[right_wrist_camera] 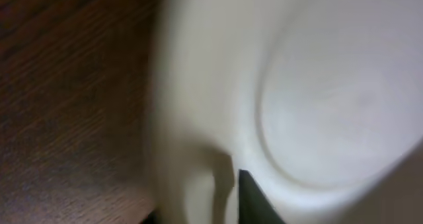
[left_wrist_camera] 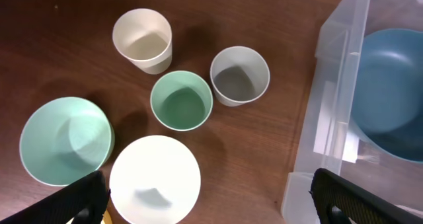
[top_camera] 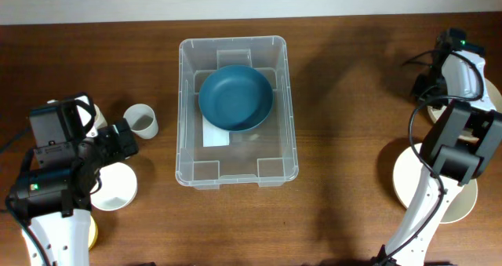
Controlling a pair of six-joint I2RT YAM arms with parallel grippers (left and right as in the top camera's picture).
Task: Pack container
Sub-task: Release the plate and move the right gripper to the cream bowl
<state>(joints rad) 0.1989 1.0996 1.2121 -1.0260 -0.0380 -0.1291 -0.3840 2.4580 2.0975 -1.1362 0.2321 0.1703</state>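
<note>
The clear container (top_camera: pixel 185 101) stands at the table's middle with a dark blue bowl (top_camera: pixel 235 98) inside, over a white label. It also shows in the left wrist view (left_wrist_camera: pixel 330 112), at the right. My left gripper (left_wrist_camera: pixel 205 207) is open and empty, above a white bowl (left_wrist_camera: pixel 154 179) to the left of the container. My right gripper (right_wrist_camera: pixel 198 207) is at the far right, its fingers on either side of the rim of a cream bowl (right_wrist_camera: pixel 330 105), which fills the blurred right wrist view and shows in the overhead view (top_camera: pixel 416 180).
Left of the container stand a grey cup (left_wrist_camera: pixel 239 75), a green cup (left_wrist_camera: pixel 182 100), a cream cup (left_wrist_camera: pixel 143 40) and a mint bowl (left_wrist_camera: pixel 65 139). The grey cup (top_camera: pixel 142 120) is nearest the container wall.
</note>
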